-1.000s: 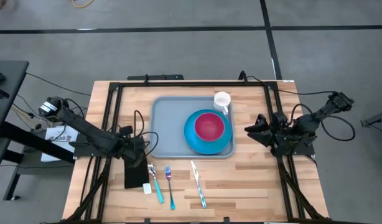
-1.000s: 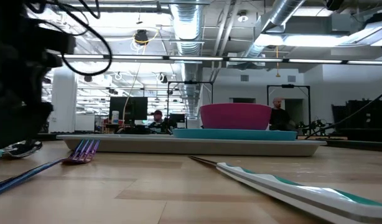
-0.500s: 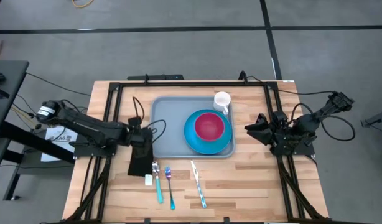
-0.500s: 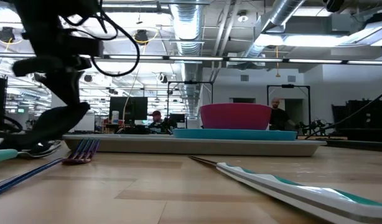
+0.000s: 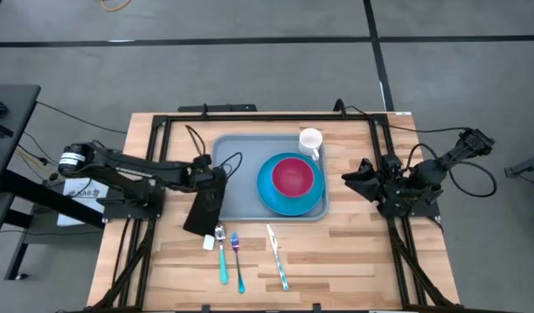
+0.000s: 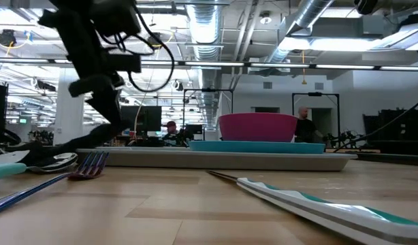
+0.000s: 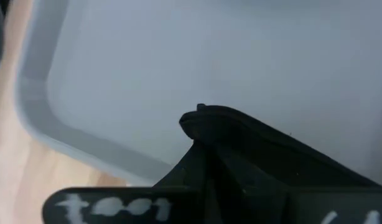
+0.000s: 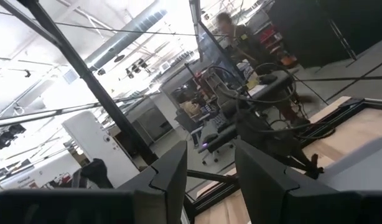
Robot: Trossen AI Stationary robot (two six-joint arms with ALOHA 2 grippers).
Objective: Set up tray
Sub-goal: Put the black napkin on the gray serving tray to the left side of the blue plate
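Observation:
The grey-blue tray (image 5: 236, 156) (image 7: 178, 56) lies mid-table and carries a round blue plate (image 5: 265, 184) with a pink bowl (image 5: 292, 176) and a white cup (image 5: 310, 140). My left gripper (image 5: 216, 176) (image 7: 228, 186) hovers over the tray's left rim, shut on a black napkin (image 5: 203, 209) (image 7: 253, 149). My right gripper (image 5: 354, 180) (image 8: 209, 180) waits open to the right of the tray. My left gripper holds the black napkin by its far end (image 7: 216, 130), pinched between the fingers, which point mostly down. That end is lifted above the tray's left rim. The cloth slopes down slack, and its near end (image 5: 197, 224) (image 6: 45, 153) lies on the table.
A spoon (image 5: 219, 248), a fork (image 5: 237, 261) (image 6: 90, 163) and a knife (image 5: 277, 256) (image 6: 318, 201) lie on the wood between the tray and the near edge. Black frame rails run along both sides of the table. Bare wood shows right of the knife.
My left gripper has moved toward the table's far and right sides, to the tray's left rim, keeping hold of the napkin. The napkin's held end has been drawn toward the tray, while its near end has dragged along the table.

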